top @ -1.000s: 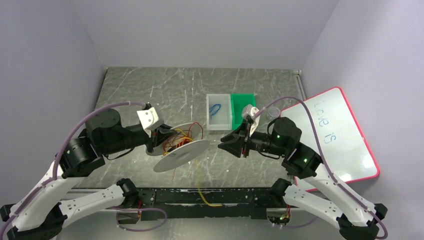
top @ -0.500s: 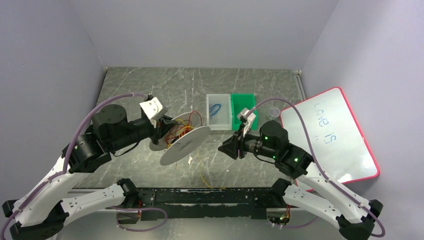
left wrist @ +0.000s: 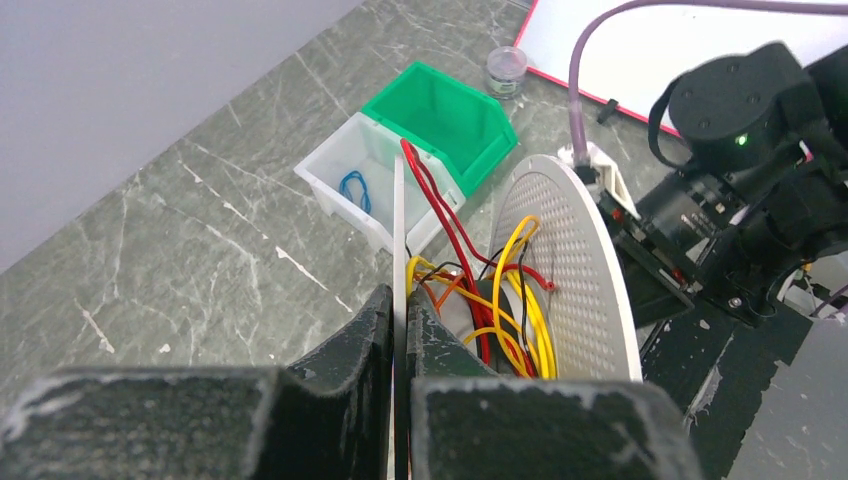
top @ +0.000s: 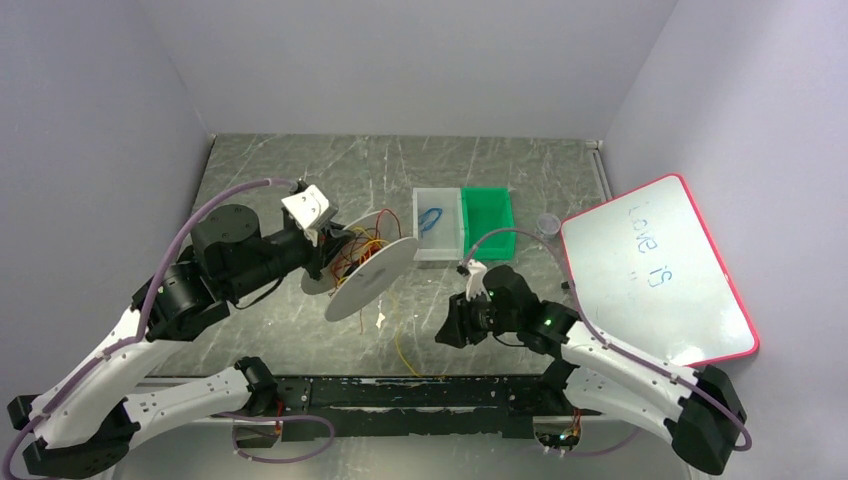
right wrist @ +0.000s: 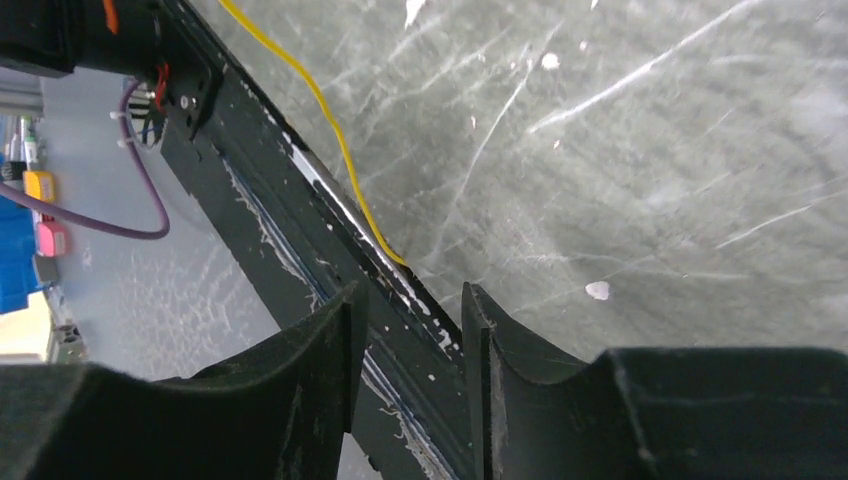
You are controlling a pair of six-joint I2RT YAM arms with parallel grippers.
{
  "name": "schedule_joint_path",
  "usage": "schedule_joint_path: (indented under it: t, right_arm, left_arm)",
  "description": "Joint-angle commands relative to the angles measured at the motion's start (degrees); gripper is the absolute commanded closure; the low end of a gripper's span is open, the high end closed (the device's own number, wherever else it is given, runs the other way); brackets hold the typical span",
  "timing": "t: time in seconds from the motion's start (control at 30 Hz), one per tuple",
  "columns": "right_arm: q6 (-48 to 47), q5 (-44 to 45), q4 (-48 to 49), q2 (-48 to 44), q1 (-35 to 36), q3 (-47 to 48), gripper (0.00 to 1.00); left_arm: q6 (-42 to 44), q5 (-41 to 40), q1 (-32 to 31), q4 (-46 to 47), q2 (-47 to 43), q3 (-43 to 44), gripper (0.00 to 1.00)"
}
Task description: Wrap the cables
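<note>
You are mid-wind: your left gripper (left wrist: 400,312) pinches one thin flange of the raised white spool (left wrist: 575,260), most of the cables (left wrist: 515,300) bunched loosely between its discs. One yellow tail (right wrist: 320,110) lies across the table (right wrist: 650,150) onto the black rail (right wrist: 270,230) at the near edge. Your right gripper (right wrist: 410,295) hovers near it, jaws spread and empty; next, straddle that strand, close, and feed it to the spool.

Robotics lab test cell

Two robot arms (top: 620,360) are bolted to a black rail (top: 330,392) at the edge of a scratched grey table (top: 300,180), boxed in by plain pale walls (top: 400,60). A whiteboard (top: 650,290), small parts bins (top: 490,245) and cables (left wrist: 527,300) on a spool (top: 375,280) are set out.
</note>
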Motion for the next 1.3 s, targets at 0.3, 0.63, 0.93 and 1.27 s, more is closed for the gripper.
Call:
schedule_joint_path:
  t: [0.3, 0.63, 0.93, 1.27]
  right_arm:
    - [7.09, 2.97, 21.92, 12.80, 13.27, -6.08, 0.52]
    - [7.88, 5.19, 32.72, 24.78, 17.49, -5.54, 0.51]
    - [8.38, 5.78, 37.09, 31.13, 20.21, -4.43, 0.53]
    - [8.95, 8.52, 38.57, 34.34, 22.32, -3.96, 0.84]
  left_arm:
    - [-1.45, -3.96, -0.28, 6.84, 0.62, 2.26, 0.93]
    - [-2.00, -4.08, -0.28, 6.67, 0.21, 2.16, 0.93]
    - [-2.98, -4.74, -0.28, 7.04, -0.33, 1.78, 0.93]
    - [-4.86, -5.49, -0.29, 8.49, 0.57, 1.38, 0.93]
